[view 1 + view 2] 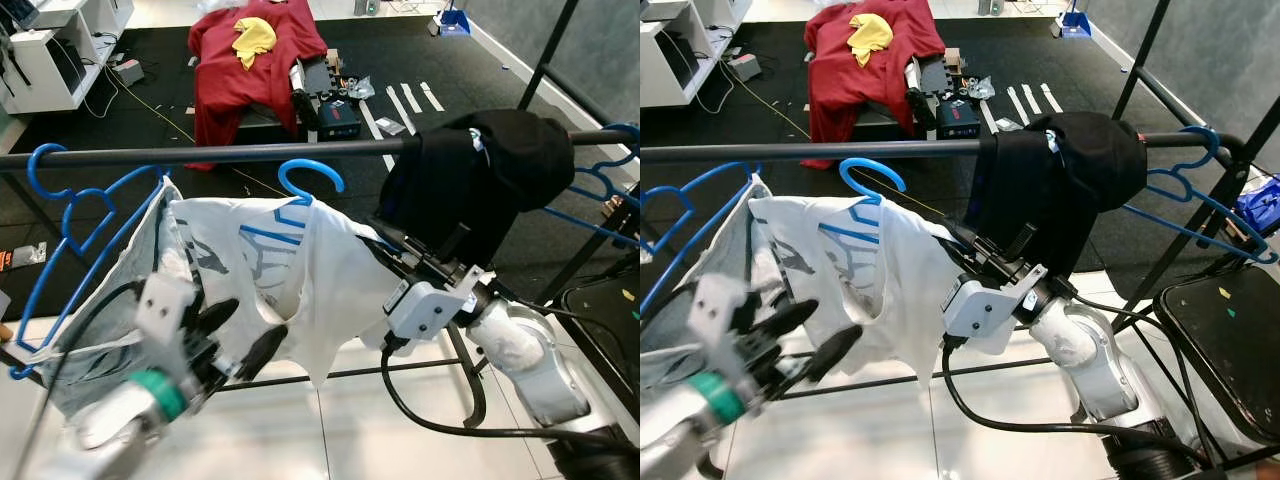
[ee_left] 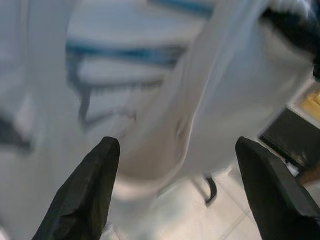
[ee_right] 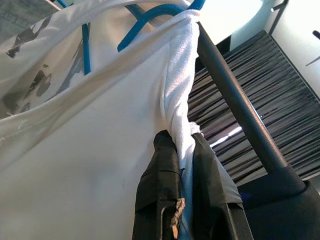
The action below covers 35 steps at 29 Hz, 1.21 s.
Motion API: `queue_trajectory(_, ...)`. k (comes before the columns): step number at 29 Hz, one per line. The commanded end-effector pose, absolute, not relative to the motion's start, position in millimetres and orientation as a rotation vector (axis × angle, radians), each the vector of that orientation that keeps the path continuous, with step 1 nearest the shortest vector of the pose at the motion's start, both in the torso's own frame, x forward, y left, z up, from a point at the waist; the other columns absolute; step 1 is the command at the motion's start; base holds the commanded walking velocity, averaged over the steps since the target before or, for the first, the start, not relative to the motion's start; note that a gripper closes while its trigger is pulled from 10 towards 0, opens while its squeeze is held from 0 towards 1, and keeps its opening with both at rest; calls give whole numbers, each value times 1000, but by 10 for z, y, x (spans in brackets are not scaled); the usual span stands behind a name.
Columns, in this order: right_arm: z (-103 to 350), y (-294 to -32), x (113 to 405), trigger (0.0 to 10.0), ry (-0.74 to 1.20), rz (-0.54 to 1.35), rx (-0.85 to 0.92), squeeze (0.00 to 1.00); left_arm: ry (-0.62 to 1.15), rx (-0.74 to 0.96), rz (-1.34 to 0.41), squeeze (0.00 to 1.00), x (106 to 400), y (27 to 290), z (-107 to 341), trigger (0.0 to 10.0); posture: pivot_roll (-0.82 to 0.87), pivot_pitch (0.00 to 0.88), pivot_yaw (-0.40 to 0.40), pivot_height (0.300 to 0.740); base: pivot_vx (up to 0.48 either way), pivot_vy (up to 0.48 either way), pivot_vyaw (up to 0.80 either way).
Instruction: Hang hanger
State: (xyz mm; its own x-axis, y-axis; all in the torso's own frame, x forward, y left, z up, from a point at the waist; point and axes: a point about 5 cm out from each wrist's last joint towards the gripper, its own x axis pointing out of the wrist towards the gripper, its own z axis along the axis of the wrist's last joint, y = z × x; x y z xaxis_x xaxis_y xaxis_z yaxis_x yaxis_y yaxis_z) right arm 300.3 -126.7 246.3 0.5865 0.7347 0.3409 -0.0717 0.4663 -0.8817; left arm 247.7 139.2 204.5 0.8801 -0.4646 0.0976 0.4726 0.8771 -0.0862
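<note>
I have the hanger (image 1: pixel 305 180) at centre frame in the head views, its blue hook just under the rail (image 1: pixel 210 154) and not yet over it as far as I can judge. A white shirt (image 1: pixel 300 275) is draped on it and sags toward the lower middle.

My right gripper (image 3: pixel 182 150) is clenched on a twisted fold of the shirt at the shoulder, right where the cloth wraps the hanger's arm; the wrist view shows the fold pinched between both black fingers. From the head view I reach in from the lower right, below the black garment (image 1: pixel 480 175) slung over the rail at upper right.

My left gripper (image 2: pixel 175 180) is spread wide and grasping nothing, hovering at lower left in front of the shirt's hem; the picture there is blurred.

I judge the hanger to be light, thin plastic: stiff enough to steer, but springy. The shirt is soft and loose, so holding cloth alone gives poor control of the hook; it may swing or twist. A better hold is on the hanger's shoulder through the cloth, near the neck, so the hook stays upright. Other blue hangers (image 1: pixel 70 215) already hang at far left, so I want the hook landing between them and the black garment.
</note>
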Motion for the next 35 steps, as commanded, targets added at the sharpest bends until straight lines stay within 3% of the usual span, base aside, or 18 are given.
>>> queue_trajectory(1,2509,-1237,2979,10000,-846,581,-945,0,-88,-94,-445,0,2471,1398,2066,10000,-128,189,60,740,0,0,0)
queue_trajectory(13,2480,-1180,2975,10000,-835,621,-925,0,-198,-81,-377,0,2615,1217,2347,10000,-129,192,52,740,0,0,0)
queue_trajectory(15,2474,-1179,2976,10000,-831,622,-923,0,-201,-84,-386,0,2613,1158,2357,9412,-131,191,57,740,0,0,0)
queue_trajectory(16,2473,-1178,2977,10000,-831,622,-921,0,-203,-83,-404,0,2604,1119,2364,6784,-132,188,60,740,0,0,0)
queue_trajectory(18,2473,-1176,2978,10000,-831,622,-921,0,-204,-82,-416,0,2598,1094,2369,6784,-131,187,61,740,0,0,0)
queue_trajectory(19,2473,-1177,2980,10000,-831,622,-921,0,-204,-79,-428,0,2591,1075,2367,745,-130,187,62,740,0,0,0)
queue_trajectory(20,2473,-1177,2980,10000,-831,622,-921,0,-204,-79,-428,0,2591,1075,2367,745,-130,187,62,740,0,0,0)
queue_trajectory(21,2475,-1176,2984,10000,-833,621,-921,0,-204,-75,-431,0,2590,1063,2362,0,-130,183,64,740,0,0,0)
queue_trajectory(35,2506,-1135,3005,10000,-847,631,-918,0,-221,-53,-397,0,2667,934,2349,0,-131,175,60,740,0,0,0)
